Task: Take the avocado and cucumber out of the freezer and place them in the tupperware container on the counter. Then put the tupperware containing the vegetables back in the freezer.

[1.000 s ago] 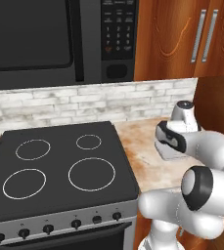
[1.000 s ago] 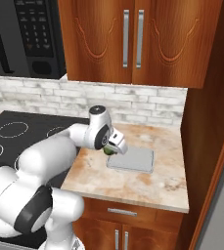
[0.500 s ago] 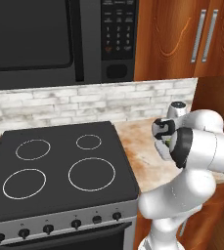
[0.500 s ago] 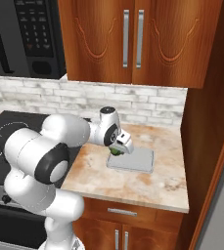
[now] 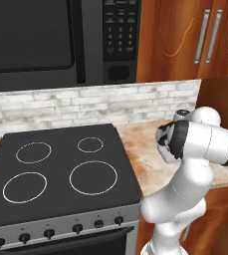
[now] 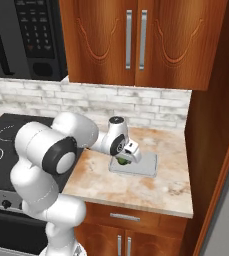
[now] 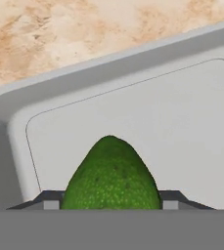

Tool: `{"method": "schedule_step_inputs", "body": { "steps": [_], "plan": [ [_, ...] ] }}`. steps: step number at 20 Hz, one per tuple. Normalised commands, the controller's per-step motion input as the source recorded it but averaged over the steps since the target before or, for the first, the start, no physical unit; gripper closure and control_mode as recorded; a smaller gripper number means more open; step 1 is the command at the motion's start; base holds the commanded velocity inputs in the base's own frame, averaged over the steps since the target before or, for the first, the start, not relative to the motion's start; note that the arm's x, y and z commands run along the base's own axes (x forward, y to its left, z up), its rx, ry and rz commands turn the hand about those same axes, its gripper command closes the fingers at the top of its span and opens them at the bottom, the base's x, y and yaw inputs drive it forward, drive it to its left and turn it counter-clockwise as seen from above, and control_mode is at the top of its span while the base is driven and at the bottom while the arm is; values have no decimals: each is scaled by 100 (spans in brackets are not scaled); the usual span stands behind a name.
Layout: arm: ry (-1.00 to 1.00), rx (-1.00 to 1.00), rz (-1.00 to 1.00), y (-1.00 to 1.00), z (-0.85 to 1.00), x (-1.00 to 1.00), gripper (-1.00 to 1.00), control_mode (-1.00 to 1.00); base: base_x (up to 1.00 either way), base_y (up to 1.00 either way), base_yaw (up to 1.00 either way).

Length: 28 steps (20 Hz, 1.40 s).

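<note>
The avocado (image 7: pixel 111 176), green and pebbled, sits gripped between the two finger tips of the gripper (image 7: pixel 111 204), its narrow end pointing out over the floor of the tupperware container (image 7: pixel 182 127); whether it touches that floor cannot be told. In the right base view the avocado (image 6: pixel 122 160) shows as a small green patch under the gripper (image 6: pixel 124 159), at the container's left end. The tupperware container (image 6: pixel 145 169) lies flat on the counter (image 6: pixel 161 187), around the middle, with bare counter between it and the tall wooden side panel (image 6: pixel 206 130) on the right; nothing else is seen in it. The arm reaches from the base over the counter's left part, elbow raised, wrist bent down so the hand points into the tray. Compared with a second ago, the forearm has swung further right and the hand has moved from the container's left rim to over its inside. The stove top (image 5: pixel 60 169) lies to the left of the counter, the microwave (image 5: pixel 60 40) above it.
</note>
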Motion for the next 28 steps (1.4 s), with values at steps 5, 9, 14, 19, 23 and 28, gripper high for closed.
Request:
{"method": "schedule_step_inputs", "body": {
  "steps": [5, 9, 14, 19, 23, 28],
  "plan": [
    [0, 0, 4, 0, -13, 7, -100, -100, 0, 0, 0],
    [-8, 0, 4, 0, 3, 0, -100, -100, 0, 0, 0],
    [-16, 0, 1, 0, 37, -23, -100, -100, 0, 0, 0],
    [-30, 0, 0, 3, 83, -84, -100, -100, 0, 0, 0],
    [-27, 0, 0, 15, 99, -100, -100, -100, 0, 0, 0],
    [-7, 0, 0, 33, 100, -100, -100, -100, 0, 0, 0]
  ]
}}
